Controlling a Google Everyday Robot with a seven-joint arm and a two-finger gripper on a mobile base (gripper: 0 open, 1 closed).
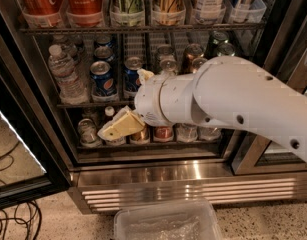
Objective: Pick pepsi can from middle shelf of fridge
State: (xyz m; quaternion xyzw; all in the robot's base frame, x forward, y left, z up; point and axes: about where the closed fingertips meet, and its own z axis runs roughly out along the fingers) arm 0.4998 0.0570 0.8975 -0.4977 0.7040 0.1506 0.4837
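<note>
The pepsi can [102,79] is glossy blue aluminium with a bare silver top, standing on the dark wire of the middle shelf [88,104]. The gripper [129,110], of matt cream plastic, hangs open in front of that shelf's front edge. The arm [243,99] is smooth white plastic. The fridge [158,176] has a brushed stainless steel base.
</note>
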